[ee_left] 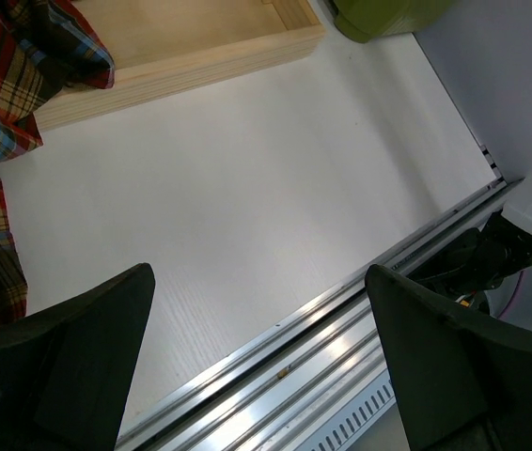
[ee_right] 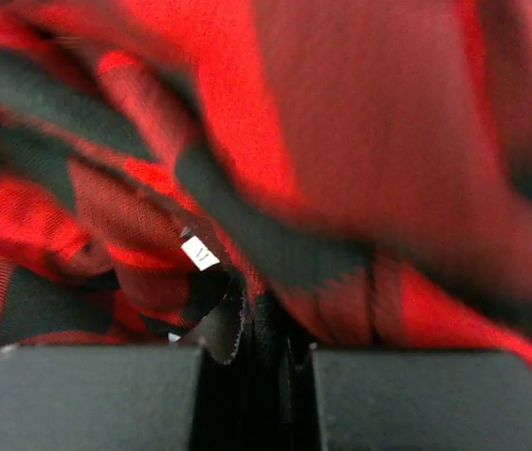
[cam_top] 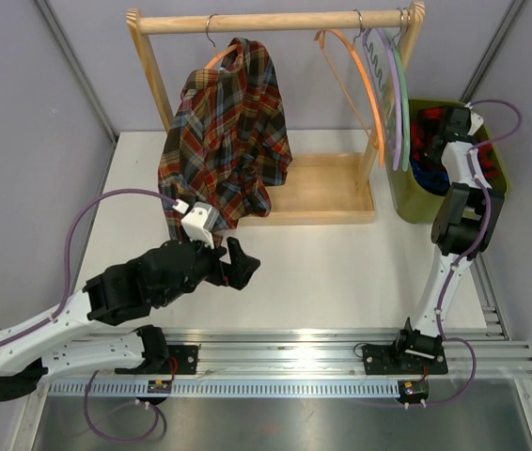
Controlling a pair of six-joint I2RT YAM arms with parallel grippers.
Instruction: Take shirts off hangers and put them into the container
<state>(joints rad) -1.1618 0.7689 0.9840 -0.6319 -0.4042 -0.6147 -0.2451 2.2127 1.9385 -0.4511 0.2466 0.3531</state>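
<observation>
Tartan cloth first: we see the brown tartan shirt (cam_top: 224, 141) hanging long-axis vertical from the wooden rack (cam_top: 275, 21) at upper centre, above the white table (cam_top: 341, 272). At upper right, the olive container (cam_top: 416, 205) holds the red-and-black shirt (ee_right: 341, 141), and the outstretched right gripper (ee_right: 255, 362) is clamped on it. The left gripper (cam_top: 233, 263), at lower left, gapes empty.

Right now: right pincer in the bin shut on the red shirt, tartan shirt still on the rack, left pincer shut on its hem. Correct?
One error: the left pincer is open and holds nothing; the left wrist view shows bare table between its fingers. The rest stands: right pincer in the bin, shut on the red-and-black shirt; tartan shirt on the rack.
</observation>
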